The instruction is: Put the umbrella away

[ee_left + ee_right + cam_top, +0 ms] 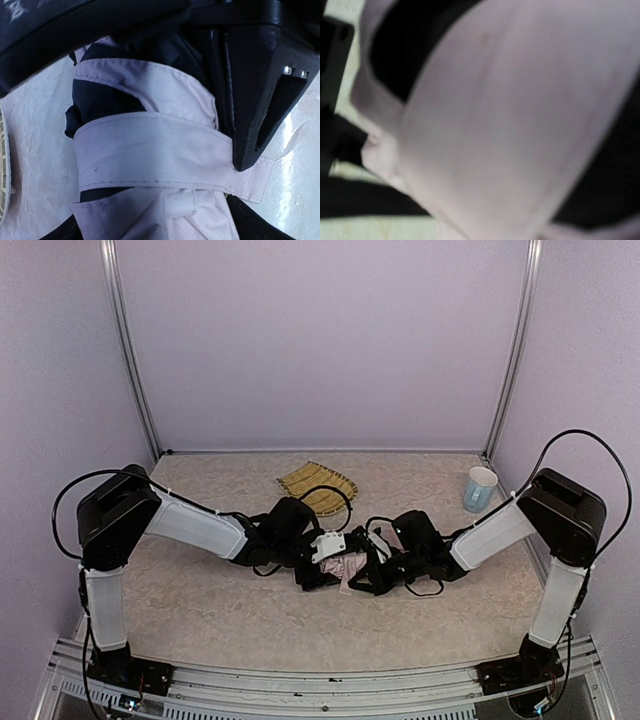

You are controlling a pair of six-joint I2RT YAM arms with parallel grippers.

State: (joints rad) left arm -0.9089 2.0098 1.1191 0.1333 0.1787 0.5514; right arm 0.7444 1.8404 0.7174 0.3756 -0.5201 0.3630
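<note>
Folded umbrella at table centre, caught between two claws.
Lying flat, wrapped by its strap. Left gripper at 9 o'clock, wide around the bundle; right gripper at 3 o'clock, closed tight against pink cloth, pinching it or not impossible to tell. Danger: loosening of the strap and unfolding after a careless pull. Woven tray at 12 o'clock, nothing visible on it; cup at 2 o'clock, inside hidden.
</note>
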